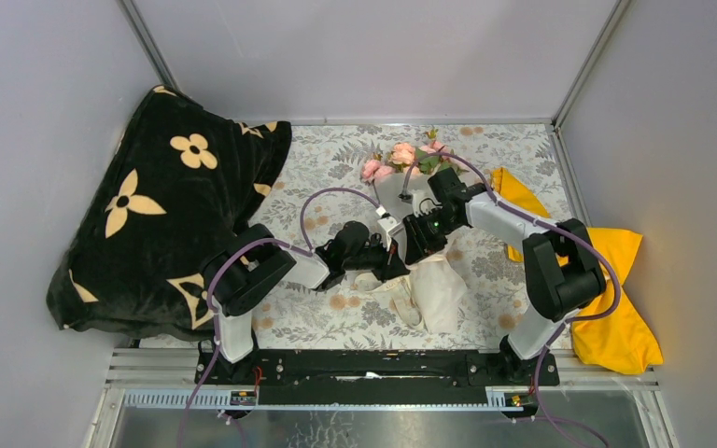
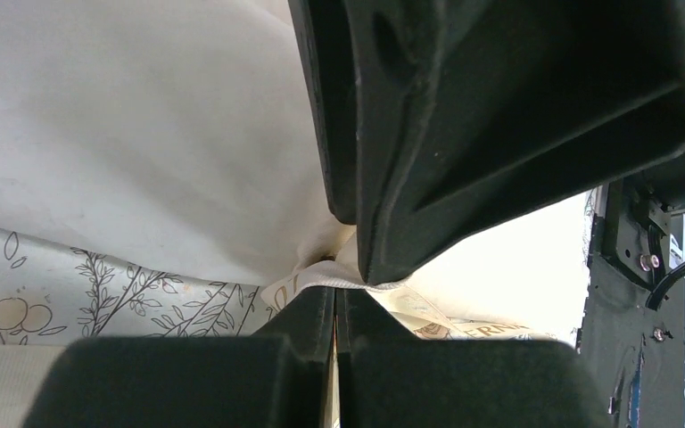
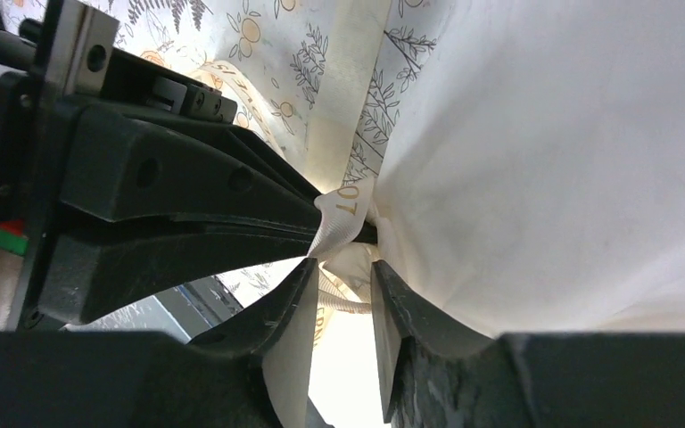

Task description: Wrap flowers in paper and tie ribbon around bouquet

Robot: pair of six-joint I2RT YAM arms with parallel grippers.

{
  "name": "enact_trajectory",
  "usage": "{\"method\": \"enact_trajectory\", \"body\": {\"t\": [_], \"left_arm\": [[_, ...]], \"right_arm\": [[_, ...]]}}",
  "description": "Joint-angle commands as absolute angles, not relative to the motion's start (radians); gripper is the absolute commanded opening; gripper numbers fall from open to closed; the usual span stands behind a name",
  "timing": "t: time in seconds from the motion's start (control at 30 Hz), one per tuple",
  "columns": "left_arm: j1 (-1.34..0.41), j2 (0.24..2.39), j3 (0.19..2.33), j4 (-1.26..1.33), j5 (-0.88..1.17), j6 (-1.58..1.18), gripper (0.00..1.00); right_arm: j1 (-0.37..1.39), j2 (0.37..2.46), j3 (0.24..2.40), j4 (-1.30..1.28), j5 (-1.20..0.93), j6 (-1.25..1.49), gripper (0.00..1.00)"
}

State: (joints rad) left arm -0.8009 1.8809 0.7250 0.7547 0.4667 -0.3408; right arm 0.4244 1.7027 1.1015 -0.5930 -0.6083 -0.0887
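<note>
The bouquet lies mid-table, with the pink flowers [image 1: 401, 154] at its far end and the white paper [image 1: 443, 289] around the stems. Both grippers meet at its waist. My left gripper [image 1: 394, 257] [image 2: 334, 299] is shut, its tips pinching the cream ribbon [image 2: 339, 281] [image 3: 343, 209] against the paper [image 2: 143, 134]. My right gripper [image 1: 417, 240] [image 3: 345, 267] stands open just opposite, a strand of ribbon crossing the gap between its fingers, the paper [image 3: 571, 178] beside it. The stems are hidden inside the wrap.
A black blanket [image 1: 149, 215] with beige flower prints is heaped at the left. A yellow cloth [image 1: 616, 308] lies at the right, partly under the right arm. The grey floral tablecloth [image 1: 327, 159] covers the table. Loose ribbon loops [image 1: 400, 301] lie near the bouquet's base.
</note>
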Motion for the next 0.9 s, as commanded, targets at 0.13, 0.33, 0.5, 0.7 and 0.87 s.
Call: {"method": "enact_trajectory", "body": {"t": [0.13, 0.33, 0.5, 0.7, 0.87], "left_arm": [[-0.788, 1.902, 0.740, 0.808, 0.436, -0.355, 0.00], [-0.787, 1.904, 0.733, 0.843, 0.431, -0.365, 0.00], [-0.788, 1.904, 0.727, 0.862, 0.440, -0.361, 0.00], [-0.791, 1.877, 0.690, 0.899, 0.493, -0.322, 0.09], [-0.792, 1.826, 0.640, 0.928, 0.566, -0.257, 0.16]], "right_arm": [[0.423, 1.674, 1.086, -0.548, -0.592, -0.068, 0.37], [0.423, 1.682, 1.084, -0.543, -0.599, -0.054, 0.28], [0.423, 1.674, 1.100, -0.552, -0.595, -0.048, 0.03], [0.423, 1.633, 1.135, -0.559, -0.544, -0.037, 0.00], [0.420, 1.624, 1.138, -0.565, -0.479, -0.034, 0.00]]}}
